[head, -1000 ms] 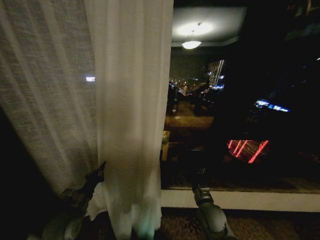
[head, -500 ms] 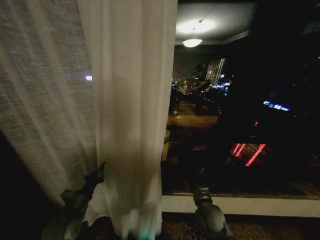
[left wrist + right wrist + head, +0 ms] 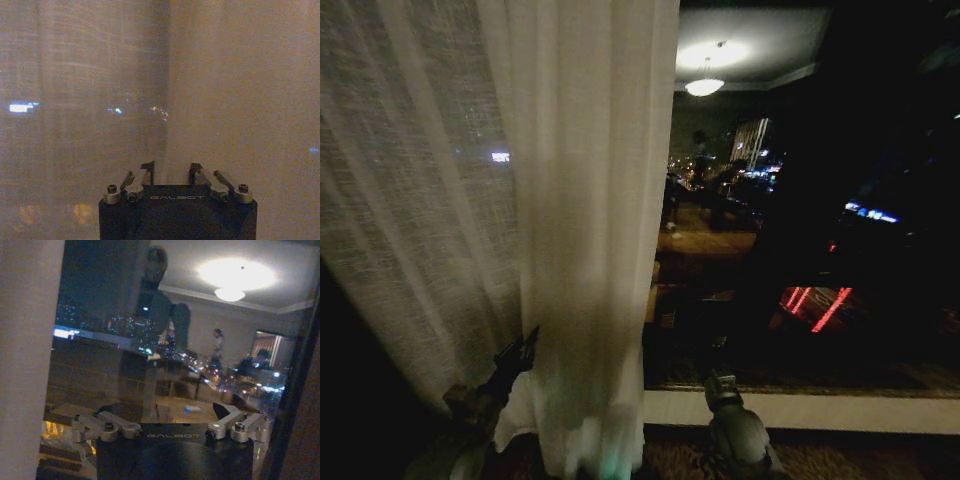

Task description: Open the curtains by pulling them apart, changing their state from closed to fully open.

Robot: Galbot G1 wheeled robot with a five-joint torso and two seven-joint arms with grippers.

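**Left panel nearly gathered, window bared on the right**

The left hand [image 3: 520,352] sits low against the sheer curtain panel [image 3: 590,230], its fingers part open and letting go of a thin fold of the fabric, which the left wrist view shows running up between the fingertips [image 3: 150,167]. Over the last second this hand has barely shifted; it has crept slightly toward the bunched edge, and the panel's free edge has stayed near the middle of the head view. The right hand [image 3: 722,385] is low in front of the window sill [image 3: 800,408], with its fingers spread wide and nothing between them [image 3: 170,412], pointing at the dark window glass [image 3: 800,200].

The curtain hangs in folds on the left of the window, touching the floor beside the left arm. To the right the glass is bare, showing city lights and a reflected ceiling lamp [image 3: 704,87]. By my reading the pull on this side is close to finished, though the stretched weave further left suggests more fabric could yet be bunched.
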